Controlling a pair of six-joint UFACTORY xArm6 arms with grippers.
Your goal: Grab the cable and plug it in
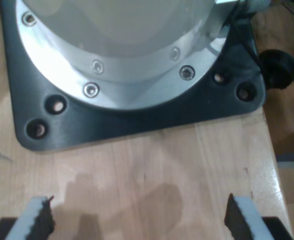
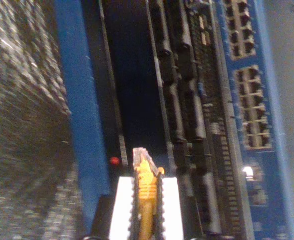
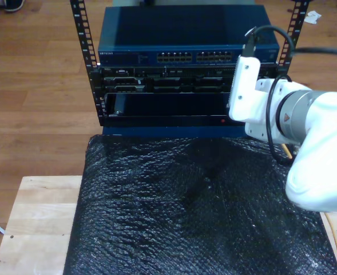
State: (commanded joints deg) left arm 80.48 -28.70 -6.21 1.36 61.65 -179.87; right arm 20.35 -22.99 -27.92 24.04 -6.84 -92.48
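My second gripper [image 2: 146, 200] is clamped on the cable [image 2: 146, 192]: the yellow cord runs up between the two white pads [image 2: 121, 207], and its small clear plug [image 2: 140, 156] sticks out just past their tips, pointing at the rack but not touching it. Just beyond the plug sits a small red dot [image 2: 114, 161] on the dark front of the rack, beside a blue edge [image 2: 77, 100], and farther off rows of network ports [image 2: 251, 105] run along a blue switch [image 2: 276, 150]. In the exterior view, the white arm [image 3: 297, 132] reaches in from the exterior view's right over a black bubble-wrap sheet [image 3: 185, 206] that covers the wooden table [image 3: 36, 223], with a bit of yellow cord showing under the arm; behind the sheet stands the rack [image 3: 174, 86] with the blue switch on top. My first gripper [image 1: 137, 217] hangs with its jaws wide apart and nothing between them, over bare wood just in front of a black base plate [image 1: 137, 117] carrying a round metal flange [image 1: 127, 60].
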